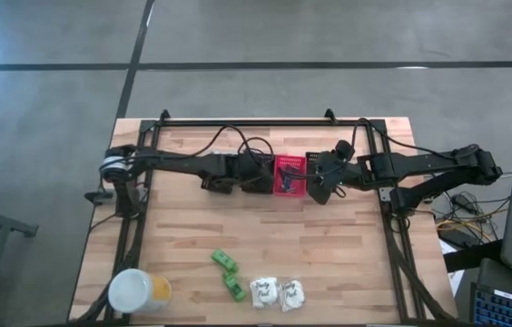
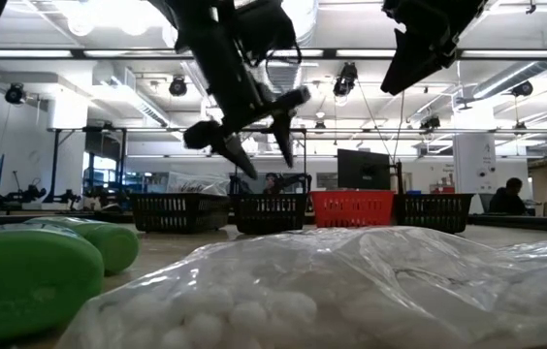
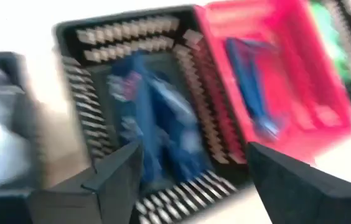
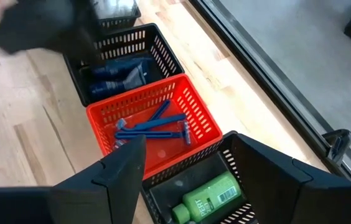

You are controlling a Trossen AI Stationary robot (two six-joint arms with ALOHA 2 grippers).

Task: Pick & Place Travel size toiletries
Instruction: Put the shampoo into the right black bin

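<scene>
Hovering over the basket row at the table's far edge, both my grippers hold nothing.
My left gripper (image 3: pixel 188 180) hangs with fingers spread wide above a black basket (image 3: pixel 76 93) holding dark blue tubes (image 3: pixel 163 124); my right gripper (image 4: pixel 188 168), parted, sits above the black basket with a green bottle. Green bottles (image 1: pixel 227 272) and white packets (image 1: pixel 277 292) lie near the table's (image 1: pixel 329 245) front edge.

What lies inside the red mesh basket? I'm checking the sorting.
Blue-handled razors lie crossed on the floor of the red mesh basket; its nearest corner is hidden behind the right gripper's dark finger.
</scene>
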